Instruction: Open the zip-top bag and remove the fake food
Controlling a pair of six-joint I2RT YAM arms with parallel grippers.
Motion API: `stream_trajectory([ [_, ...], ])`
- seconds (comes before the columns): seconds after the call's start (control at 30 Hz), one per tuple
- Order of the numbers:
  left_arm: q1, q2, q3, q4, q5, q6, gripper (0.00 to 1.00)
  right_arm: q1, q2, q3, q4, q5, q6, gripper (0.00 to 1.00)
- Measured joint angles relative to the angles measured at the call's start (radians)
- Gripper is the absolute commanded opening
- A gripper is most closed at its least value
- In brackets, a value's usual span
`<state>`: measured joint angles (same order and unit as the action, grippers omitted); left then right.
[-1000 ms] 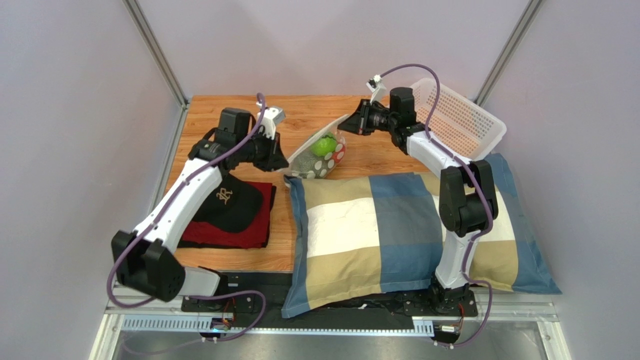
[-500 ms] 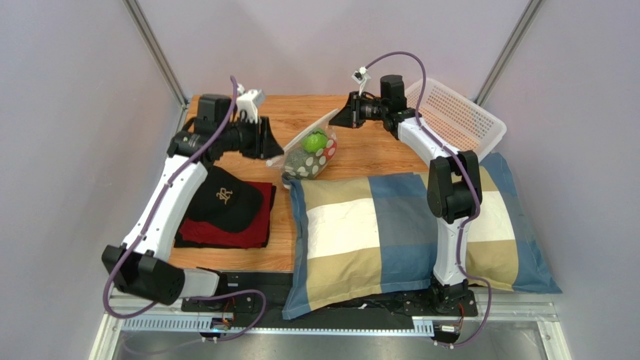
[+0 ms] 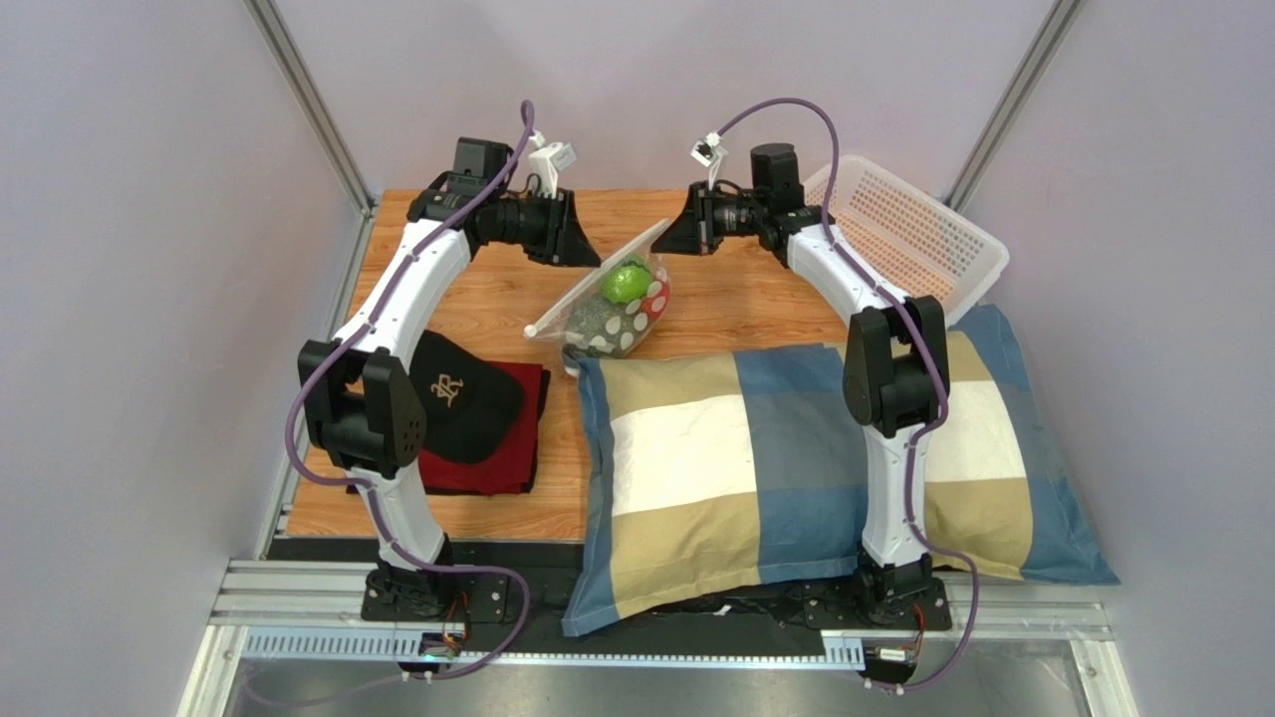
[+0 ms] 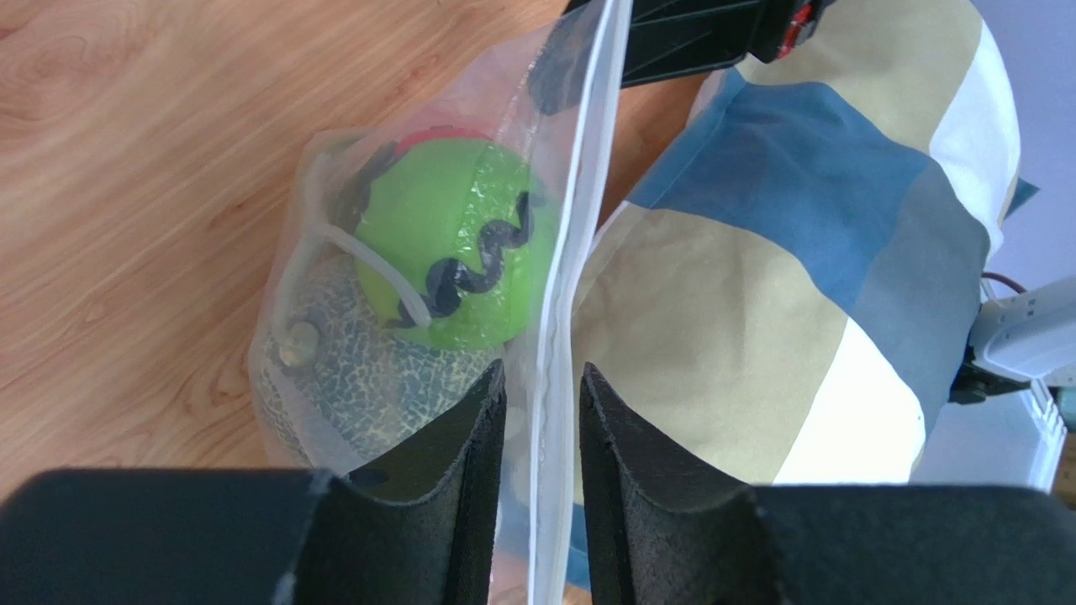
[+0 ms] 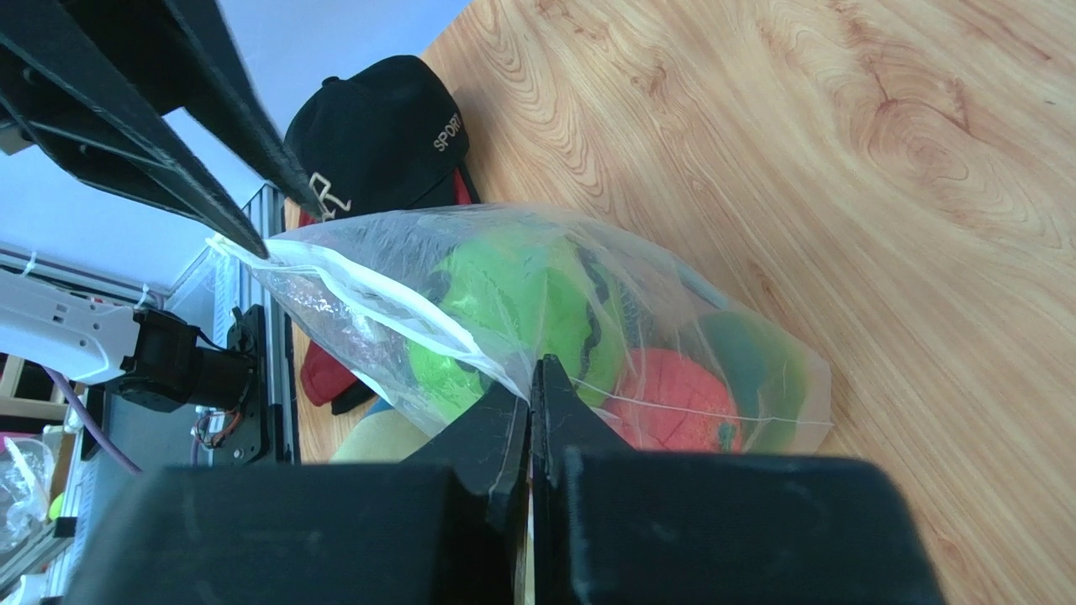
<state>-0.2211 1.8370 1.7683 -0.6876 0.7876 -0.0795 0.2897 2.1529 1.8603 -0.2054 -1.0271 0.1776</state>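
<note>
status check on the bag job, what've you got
Right gripper shut on top edge of zip-top bag. Left gripper open around the middle of that edge. Fake food inside. Pillow alongside bag, not blocking.

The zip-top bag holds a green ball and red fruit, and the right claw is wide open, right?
No: the right wrist view shows the right claw shut on the edge of the zip-top bag. The green ball and red fruit are inside.

My left arm (image 3: 392, 306) and right arm (image 3: 898, 493) look alike: white tube links between chunky black joint housings. A purple cable (image 3: 300, 426) trails along each to a black base plate (image 3: 487, 601). The fingers (image 4: 442, 492) are matte black, grainy wedges.
</note>
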Motion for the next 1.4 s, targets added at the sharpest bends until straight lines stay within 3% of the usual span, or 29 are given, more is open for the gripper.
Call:
stream_trajectory([
  [0.27, 0.0, -0.016, -0.02, 0.008, 0.048, 0.016, 0.28, 0.0, 0.005, 0.006, -0.018, -0.006, 0.0, 0.0],
  [0.53, 0.0, -0.031, -0.082, 0.019, 0.002, 0.022, 0.25, 0.0, 0.006, 0.013, -0.023, -0.013, 0.001, 0.0],
  [0.93, 0.026, -0.142, -0.138, 0.05, 0.007, 0.013, 0.29, 0.0, 0.006, 0.013, -0.038, -0.019, 0.0, 0.0],
  [1.4, 0.027, -0.119, -0.17, 0.025, -0.002, 0.042, 0.26, 0.0, 0.006, 0.013, -0.039, -0.024, 0.0, 0.0],
])
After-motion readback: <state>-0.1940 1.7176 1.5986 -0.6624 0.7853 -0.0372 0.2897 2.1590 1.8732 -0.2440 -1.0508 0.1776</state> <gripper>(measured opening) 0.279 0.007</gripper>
